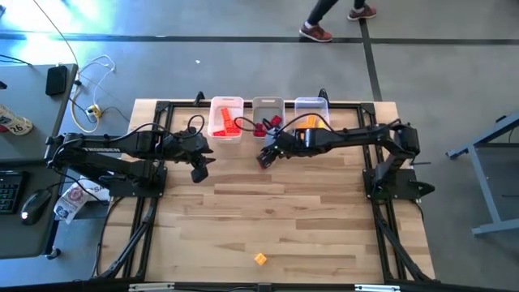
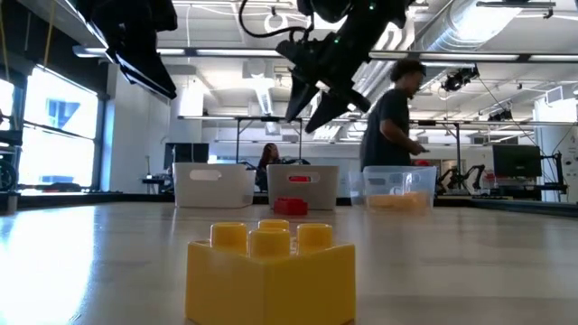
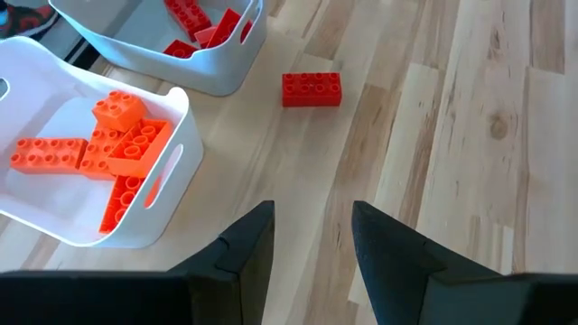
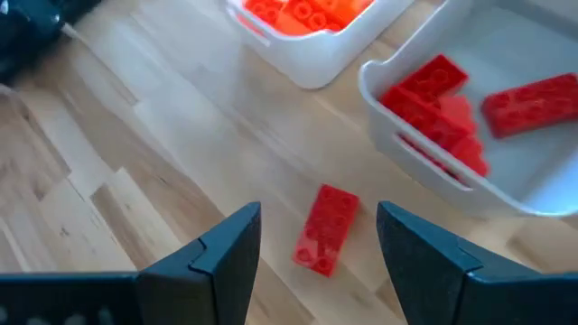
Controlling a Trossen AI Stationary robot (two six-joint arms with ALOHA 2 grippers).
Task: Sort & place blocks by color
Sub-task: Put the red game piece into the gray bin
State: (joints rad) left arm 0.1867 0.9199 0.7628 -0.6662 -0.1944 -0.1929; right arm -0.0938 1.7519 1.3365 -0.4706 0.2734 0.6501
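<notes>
A loose red block [image 4: 325, 228] lies flat on the table in front of the middle bin [image 4: 424, 149], which holds red blocks; the block also shows in the left wrist view [image 3: 312, 89] and the low view [image 2: 291, 206]. My right gripper [image 4: 318, 215] [image 1: 265, 158] hangs open above it, one finger on either side, touching nothing. My left gripper [image 3: 312, 217] [image 1: 199, 170] is open over bare table beside the left bin [image 3: 172, 171], which holds orange-red blocks. A single yellow block [image 1: 259, 259] [image 2: 271, 271] sits near the table's near edge. The right bin [image 1: 312, 109] holds orange-yellow blocks.
The three bins stand in a row along the far edge. The wide middle of the table [image 1: 276, 203] shows bare wood. A person [image 2: 393, 117] stands beyond the far edge, and cables, a mouse and a keyboard lie on a desk to the left [image 1: 32, 203].
</notes>
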